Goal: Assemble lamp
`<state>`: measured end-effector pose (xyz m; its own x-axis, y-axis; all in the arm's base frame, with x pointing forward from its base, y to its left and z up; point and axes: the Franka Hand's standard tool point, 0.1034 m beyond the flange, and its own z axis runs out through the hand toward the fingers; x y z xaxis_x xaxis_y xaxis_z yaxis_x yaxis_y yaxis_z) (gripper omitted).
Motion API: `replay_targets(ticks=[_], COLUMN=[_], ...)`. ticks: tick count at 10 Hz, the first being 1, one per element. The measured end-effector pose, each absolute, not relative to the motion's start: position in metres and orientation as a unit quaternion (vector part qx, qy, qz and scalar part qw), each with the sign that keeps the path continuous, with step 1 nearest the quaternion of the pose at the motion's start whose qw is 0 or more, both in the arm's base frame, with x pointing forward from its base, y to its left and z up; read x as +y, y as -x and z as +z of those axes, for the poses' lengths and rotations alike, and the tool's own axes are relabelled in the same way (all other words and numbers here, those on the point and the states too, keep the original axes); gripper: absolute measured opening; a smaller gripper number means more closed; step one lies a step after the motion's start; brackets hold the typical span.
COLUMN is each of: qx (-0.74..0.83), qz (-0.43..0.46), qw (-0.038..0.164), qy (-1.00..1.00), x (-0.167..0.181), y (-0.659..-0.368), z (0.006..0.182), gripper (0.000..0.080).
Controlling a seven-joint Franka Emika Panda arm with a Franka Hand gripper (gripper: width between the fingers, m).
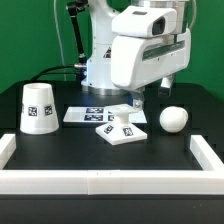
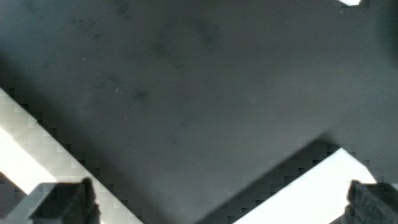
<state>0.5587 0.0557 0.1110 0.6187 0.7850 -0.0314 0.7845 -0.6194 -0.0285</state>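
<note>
The flat square lamp base (image 1: 124,131) with its short post lies at the middle of the black table. The ball-shaped bulb (image 1: 173,119) rests to the exterior view's right of it. The tapered shade (image 1: 38,108) stands at the exterior view's left. My gripper (image 1: 135,100) hangs just above and behind the base, touching nothing. In the wrist view the gripper (image 2: 214,205) is open, with its dark fingertips (image 2: 54,205) far apart and only black table and white strips between them. I cannot tell what the white strips are.
The marker board (image 1: 88,113) lies flat behind the base. A white rail-like border (image 1: 100,181) runs along the table's front and sides. The robot's body stands at the back in front of a green wall.
</note>
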Motion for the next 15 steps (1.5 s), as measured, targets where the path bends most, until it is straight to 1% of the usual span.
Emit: replay_targets(ticks=[5,6,7,9,10,15], qx=[-0.436,-0.412,-0.388,-0.384,-0.353,-0.199], qz=[0.021,0.017,0.020,0.019,0.019,0.017], qw=[0.006,0.006,0.005,0.004,0.005,0.004], qy=[0.900,0.911,0.922,0.923,0.935,0.980], x=[0.056,0.054,0.051,0.047,0.044,0.047], y=[-0.558,-0.550,-0.536,-0.517,-0.509,-0.509], z=[0.111,0.110,0.109,0.104,0.101,0.100], gripper=[0.0700,0.0700,0.0700,0.0700,0.0700,0.0700])
